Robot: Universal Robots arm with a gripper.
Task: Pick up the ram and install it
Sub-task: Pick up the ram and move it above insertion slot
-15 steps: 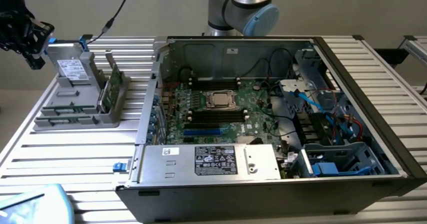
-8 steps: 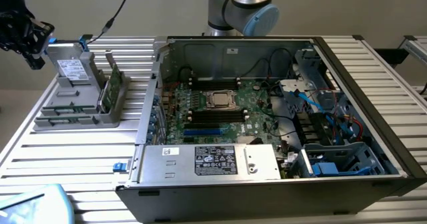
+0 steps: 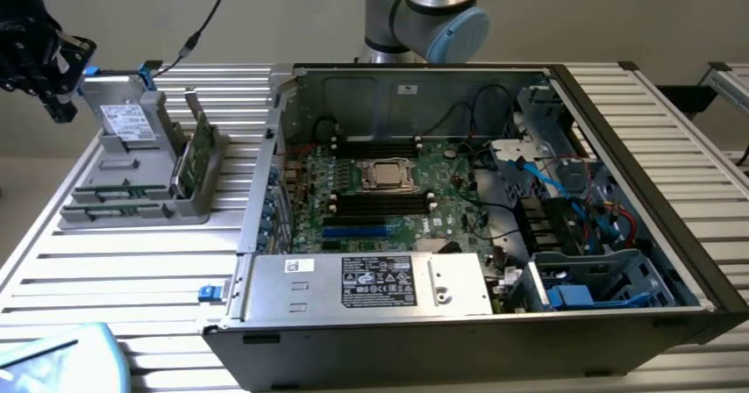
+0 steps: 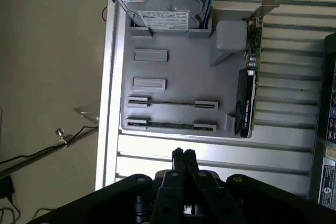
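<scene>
fingers (image 4: 181, 157) together, near the ram (image 4: 170, 125)

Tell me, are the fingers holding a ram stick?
No, the fingers are shut with nothing between them, and two ram sticks lie in the gray holder.

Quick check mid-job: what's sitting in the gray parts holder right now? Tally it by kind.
ram sticks: 2
hard drive: 1
expansion card: 1
Total: 4
</scene>
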